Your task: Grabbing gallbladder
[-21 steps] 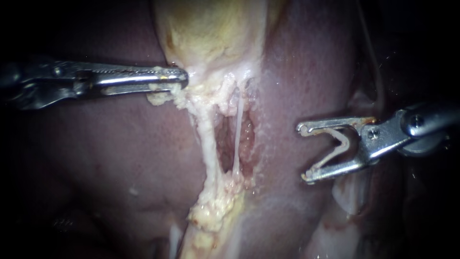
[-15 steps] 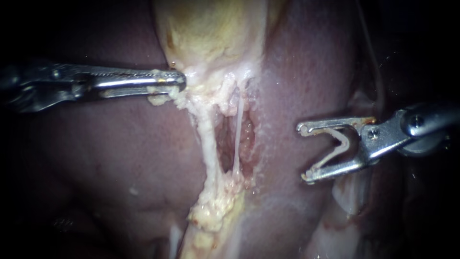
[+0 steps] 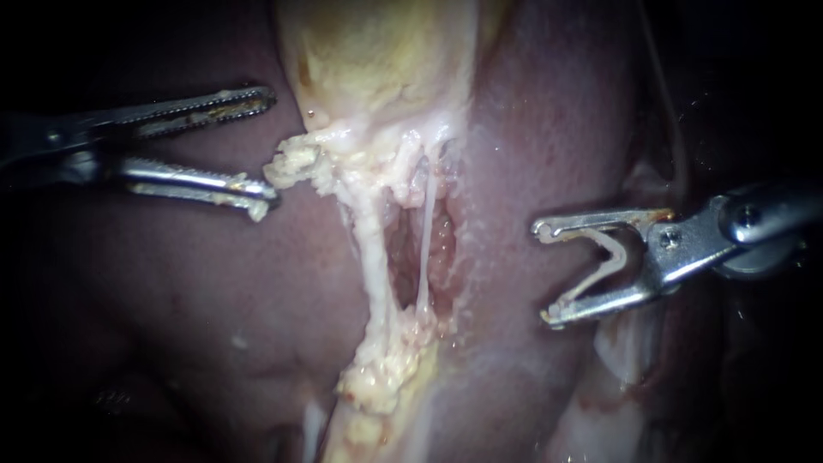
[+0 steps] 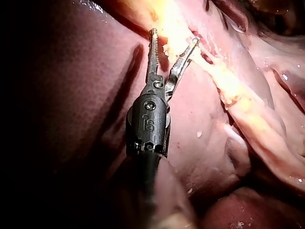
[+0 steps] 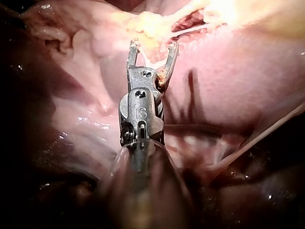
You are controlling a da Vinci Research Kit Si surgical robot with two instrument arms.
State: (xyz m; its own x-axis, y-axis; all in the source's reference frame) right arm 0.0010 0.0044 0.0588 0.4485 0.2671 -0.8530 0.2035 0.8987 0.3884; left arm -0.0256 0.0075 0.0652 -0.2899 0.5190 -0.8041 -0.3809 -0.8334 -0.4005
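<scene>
Grab not yet made. Wide-open, empty jaws on left instrument [image 3: 267, 150], tips just short of frayed tissue [image 3: 296, 163] at the lower end of the gallbladder [image 3: 377, 60]. Pale yellow gallbladder at top centre of endoscope view, lying against liver [image 3: 171, 283]. Jaws of right instrument [image 3: 544, 273] also agape, parked over liver, well apart. Left to do: advance, close on tissue.

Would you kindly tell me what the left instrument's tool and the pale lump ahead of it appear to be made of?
The left instrument's tool: polished metal, probably steel, given bright glints and toothed inner faces. The pale lump: soft, moist tissue, perhaps fat; it looks yellowish-white, crumbly and wet.
</scene>
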